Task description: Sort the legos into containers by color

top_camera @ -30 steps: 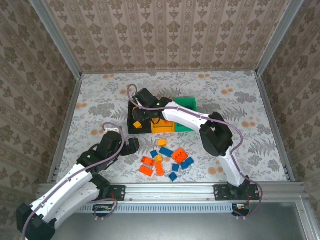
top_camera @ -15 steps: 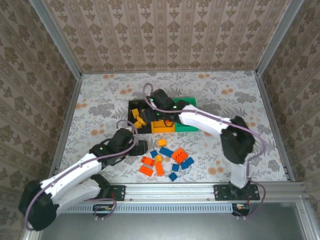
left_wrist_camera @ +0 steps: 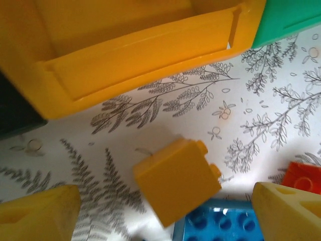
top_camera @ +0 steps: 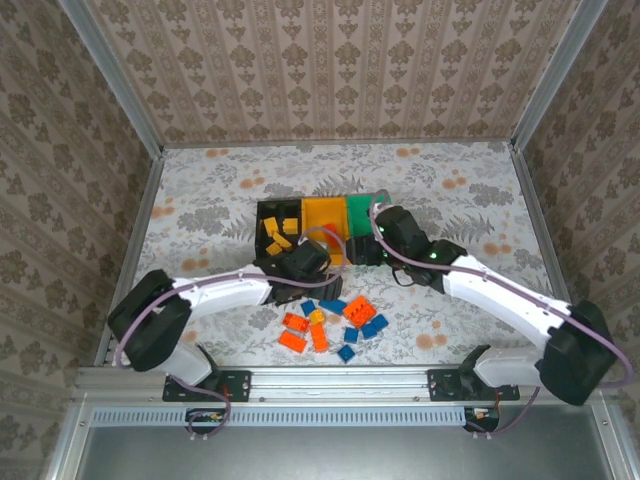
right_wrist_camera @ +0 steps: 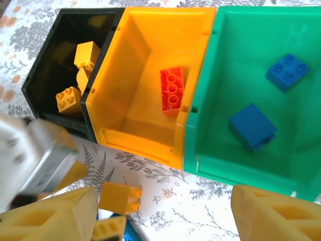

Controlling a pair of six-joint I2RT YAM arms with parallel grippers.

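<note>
The left pincer [left_wrist_camera: 163, 216] hangs wide open, its wedge-shaped fingers [left_wrist_camera: 40, 216] flanking a glossy, studded yellow brick [left_wrist_camera: 176, 181] on the floral tabletop [left_wrist_camera: 261, 100], apparently lined up for a grasp. Just beyond the brick stands the smooth-walled yellow-orange bin [left_wrist_camera: 140, 65]. The right pincer [right_wrist_camera: 163, 216], likewise spread and empty, faces the joined bins, with yellow bricks [right_wrist_camera: 86, 54] in the black bin [right_wrist_camera: 45, 60] far-left and blue bricks [right_wrist_camera: 251, 125] in the green bin [right_wrist_camera: 225, 70].

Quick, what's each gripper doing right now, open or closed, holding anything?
Left gripper: open, empty, above a loose yellow brick.
Right gripper: open, holding nothing.
</note>
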